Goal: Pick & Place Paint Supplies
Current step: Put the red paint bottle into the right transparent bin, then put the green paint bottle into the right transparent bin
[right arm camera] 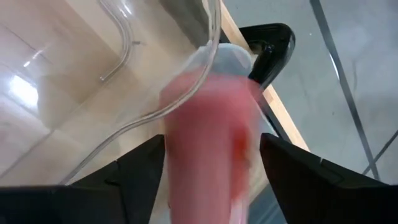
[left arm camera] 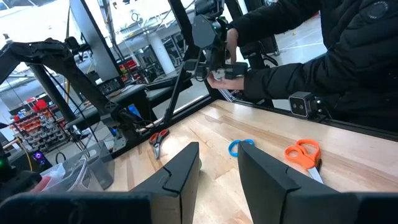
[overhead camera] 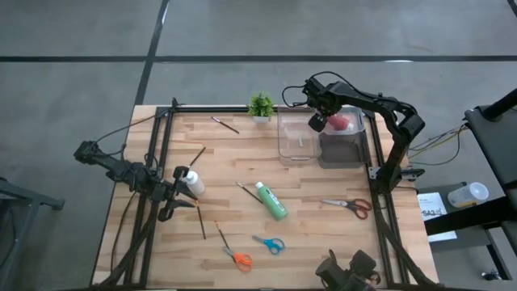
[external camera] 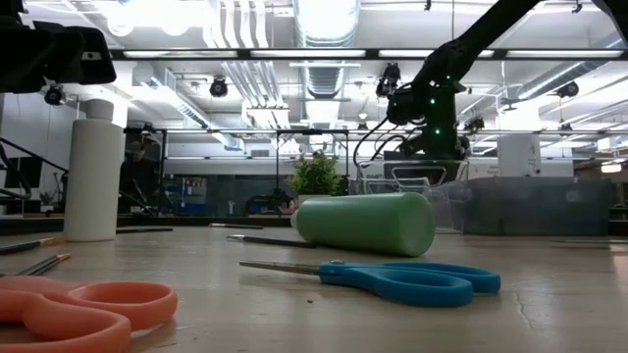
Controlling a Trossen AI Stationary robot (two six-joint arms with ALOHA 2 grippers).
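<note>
Step in hand: placing. Right gripper (overhead camera: 329, 120), upper right of high view, over clear bin behind dark one, jaws opening, releasing pink-red bottle (right arm camera: 208, 149).

Next: draw away.

Left gripper (overhead camera: 179, 196), left centre, jaws spread beside upright white bottle (overhead camera: 192, 183). Green bottle (overhead camera: 272, 200) lies centre.

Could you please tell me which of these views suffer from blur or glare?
Right wrist view: the pink-red bottle is smeared with blur between the right claw fingers. Low view: ceiling lights flare white; the orange scissors nearest the lens are soft. High view: evenly lit.
</note>
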